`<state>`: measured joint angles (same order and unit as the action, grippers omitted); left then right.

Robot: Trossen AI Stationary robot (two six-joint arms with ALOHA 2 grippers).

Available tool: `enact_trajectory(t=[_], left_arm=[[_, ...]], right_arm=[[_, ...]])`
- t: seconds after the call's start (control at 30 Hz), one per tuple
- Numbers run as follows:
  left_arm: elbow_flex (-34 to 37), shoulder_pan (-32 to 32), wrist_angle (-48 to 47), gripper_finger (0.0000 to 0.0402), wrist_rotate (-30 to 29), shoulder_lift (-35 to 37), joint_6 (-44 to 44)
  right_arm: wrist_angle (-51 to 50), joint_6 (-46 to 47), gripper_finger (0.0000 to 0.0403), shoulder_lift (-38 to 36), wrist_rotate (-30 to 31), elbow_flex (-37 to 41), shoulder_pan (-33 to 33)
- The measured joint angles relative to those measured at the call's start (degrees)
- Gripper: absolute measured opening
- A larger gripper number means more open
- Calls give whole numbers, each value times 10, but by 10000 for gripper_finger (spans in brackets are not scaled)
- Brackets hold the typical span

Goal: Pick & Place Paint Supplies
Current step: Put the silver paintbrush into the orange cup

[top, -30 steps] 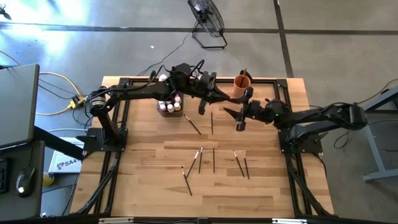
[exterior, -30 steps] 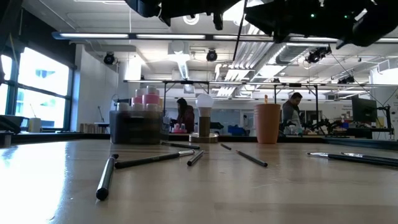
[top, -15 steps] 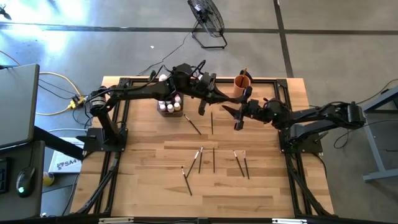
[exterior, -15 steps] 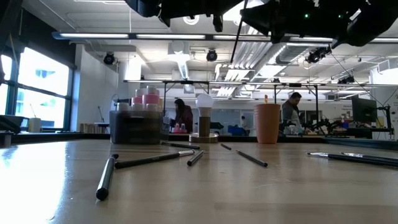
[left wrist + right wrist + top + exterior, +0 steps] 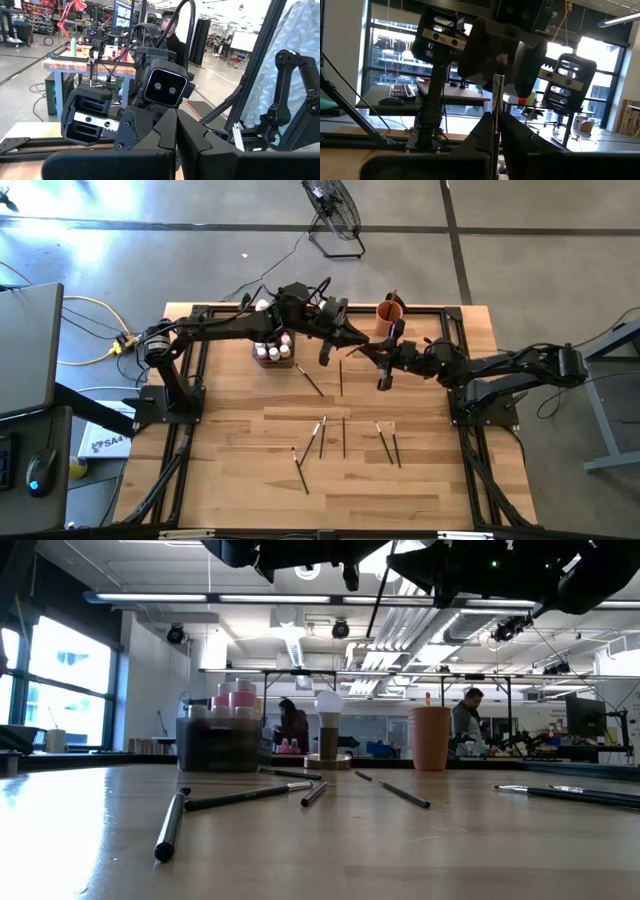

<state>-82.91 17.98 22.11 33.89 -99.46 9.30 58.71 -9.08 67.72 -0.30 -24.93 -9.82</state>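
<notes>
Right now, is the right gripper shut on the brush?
Shut: in the right wrist view the right gripper has its fingers closed around the thin paintbrush.

**Free room and obstacles over the table**

My left gripper (image 5: 352, 343) and right gripper (image 5: 366, 352) meet tip to tip above the far middle of the table (image 5: 240, 480), so no passage remains between them. The orange cup (image 5: 389, 312) stands just behind, the rack of paint bottles (image 5: 273, 349) beside my left arm. Loose paintbrushes (image 5: 321, 436) scatter the centre; gaps between them look passable, though I cannot judge well. The near strip lies bare.
</notes>
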Motion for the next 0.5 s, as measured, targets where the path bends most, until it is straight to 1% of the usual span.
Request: enact_trajectory(t=[0.27,0.37,0.5], left_arm=[[0,0,4,5,-3,0,-4],[0,1,5,21,-2,0,-26],[0,18,2,60,5,13,-30]], right_arm=[[1,3,9,0,3,0,1],[-3,9,8,0,1,0,1],[-21,14,7,-9,2,0,1]])
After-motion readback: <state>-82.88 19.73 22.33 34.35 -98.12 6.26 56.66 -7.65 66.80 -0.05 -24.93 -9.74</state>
